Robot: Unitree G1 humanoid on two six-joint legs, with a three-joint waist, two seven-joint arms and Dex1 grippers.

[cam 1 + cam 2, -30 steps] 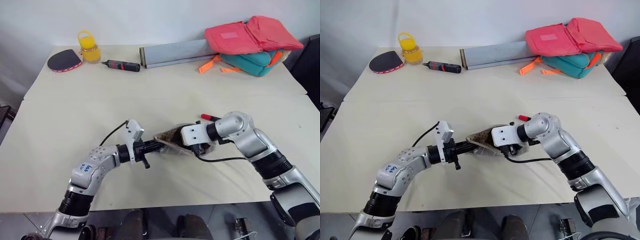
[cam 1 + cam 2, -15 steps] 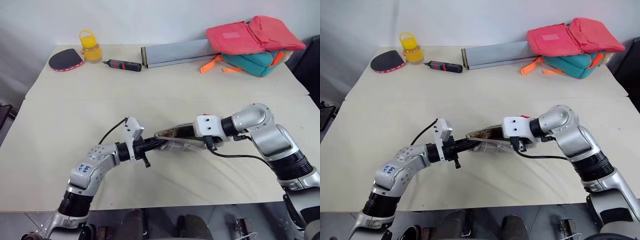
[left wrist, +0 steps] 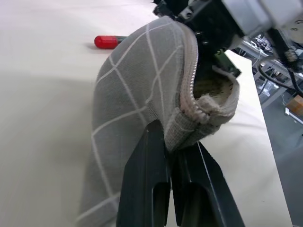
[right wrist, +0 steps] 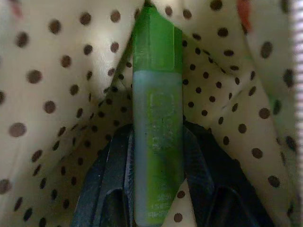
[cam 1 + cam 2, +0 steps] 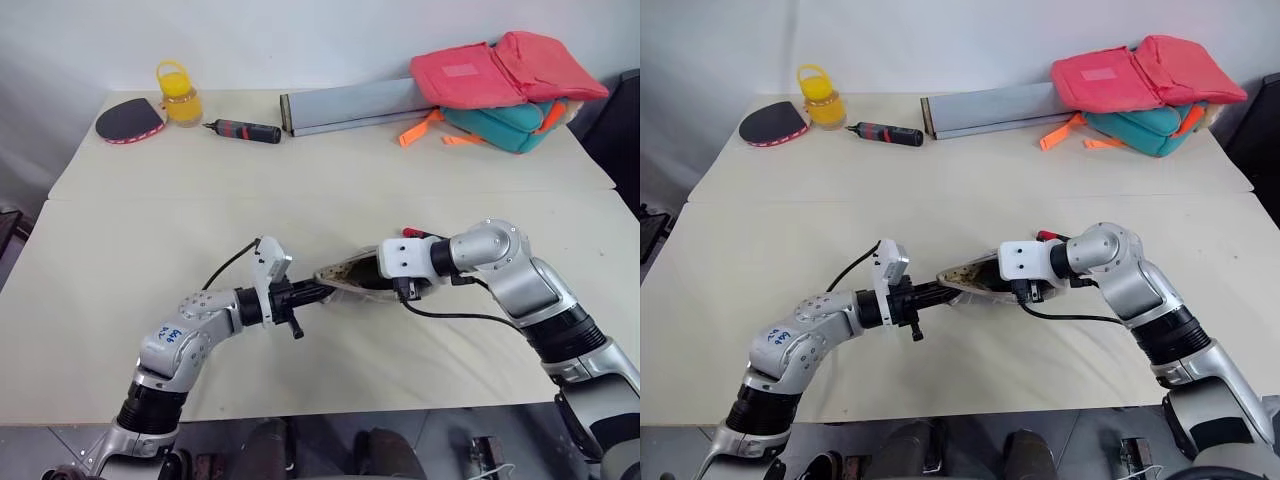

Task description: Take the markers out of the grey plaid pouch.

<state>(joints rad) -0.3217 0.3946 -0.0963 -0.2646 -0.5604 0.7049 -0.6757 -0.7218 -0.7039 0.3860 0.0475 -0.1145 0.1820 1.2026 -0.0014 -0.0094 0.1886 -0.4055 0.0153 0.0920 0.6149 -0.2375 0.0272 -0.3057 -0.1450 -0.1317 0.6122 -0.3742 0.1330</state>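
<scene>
On the cream surface the grey plaid pouch hides the right jaws pinching the green marker; left jaws clamp its rim

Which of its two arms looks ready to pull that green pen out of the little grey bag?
The right. Its gripper is already inside the grey plaid pouch, fingers on either side of the green marker. The left gripper is shut on the pouch's edge, holding it.
</scene>
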